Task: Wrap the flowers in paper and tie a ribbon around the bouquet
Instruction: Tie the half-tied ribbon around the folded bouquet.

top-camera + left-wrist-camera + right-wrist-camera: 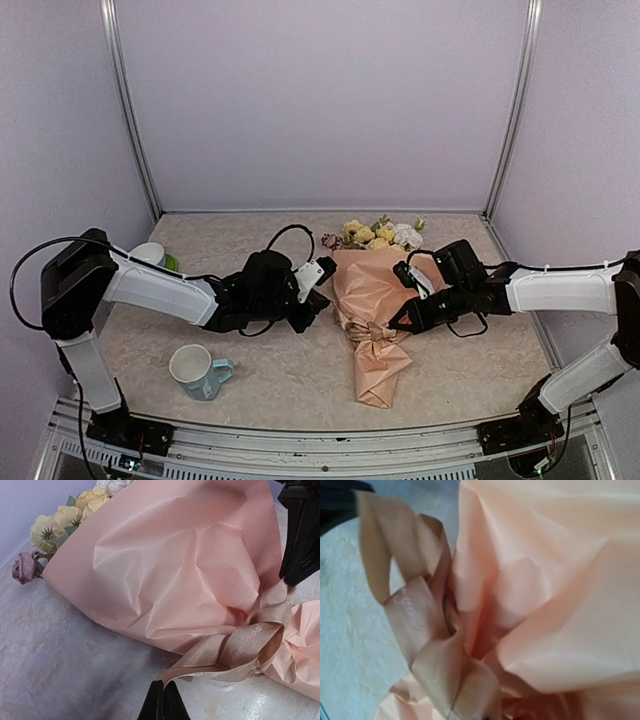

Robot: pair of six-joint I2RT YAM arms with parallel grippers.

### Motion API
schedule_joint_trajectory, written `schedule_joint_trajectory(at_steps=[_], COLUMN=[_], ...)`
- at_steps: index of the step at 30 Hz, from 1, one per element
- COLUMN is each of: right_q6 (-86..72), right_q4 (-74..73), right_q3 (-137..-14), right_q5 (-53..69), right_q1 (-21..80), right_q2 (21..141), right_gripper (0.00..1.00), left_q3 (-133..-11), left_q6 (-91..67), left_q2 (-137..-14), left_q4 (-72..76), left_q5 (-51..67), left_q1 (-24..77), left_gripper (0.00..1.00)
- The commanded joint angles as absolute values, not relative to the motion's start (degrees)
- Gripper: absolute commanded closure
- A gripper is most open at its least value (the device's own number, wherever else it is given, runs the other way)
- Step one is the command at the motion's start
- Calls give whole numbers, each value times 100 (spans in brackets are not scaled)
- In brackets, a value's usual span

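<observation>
The bouquet (pixel 368 300) lies in the middle of the table, a cone of peach paper (pixel 170 565) with its narrow end toward me. The flowers (pixel 380 236) stick out at the far end; yellow and mauve blooms (pixel 60 520) show in the left wrist view. The tan ribbon (pixel 250 645) is looped and knotted round the cone's neck (pixel 425 630). My left gripper (pixel 164 684) is shut, pinching one ribbon end just left of the neck. My right gripper (pixel 400 322) presses in from the right, its dark fingers (pixel 297 545) shut on the other ribbon strand; paper and ribbon hide its tips in its own view.
A pale blue mug (pixel 200 371) stands at the near left. A white and green cup (pixel 152 254) sits behind the left arm. Lilac walls with metal posts (pixel 130 110) close in the back and sides, and a metal rail (pixel 320 440) runs along the near edge.
</observation>
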State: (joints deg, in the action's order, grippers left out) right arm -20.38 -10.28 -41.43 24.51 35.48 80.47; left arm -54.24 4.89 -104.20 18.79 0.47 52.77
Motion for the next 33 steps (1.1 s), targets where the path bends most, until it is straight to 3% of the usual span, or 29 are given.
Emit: schedule_joint_trajectory(at_steps=[1,17,26,33], right_q6=[-1943,-1866,-1848,-1790], right_q4=[-1143,-1161,-1036,-889], right_q3=[-4112,-4191,-4275,-4438], right_q5=[2382,2395,2389,2608], right_q1=[3507,3454,3454,3459], right_q2=[7866,7854,8021,8374], right_gripper=[100,100,100,100], left_q3=[-5326,-5404,-5801,-5943], left_q6=[506,909,667,1147], left_q2=[-9970,-9691,-10161,-9954], left_q4=[2180,1899,1440,1905], left_q5=[549,532,-1120,-644], left_q1=[5348,5915,5814,5993], left_gripper=[100,100,100,100])
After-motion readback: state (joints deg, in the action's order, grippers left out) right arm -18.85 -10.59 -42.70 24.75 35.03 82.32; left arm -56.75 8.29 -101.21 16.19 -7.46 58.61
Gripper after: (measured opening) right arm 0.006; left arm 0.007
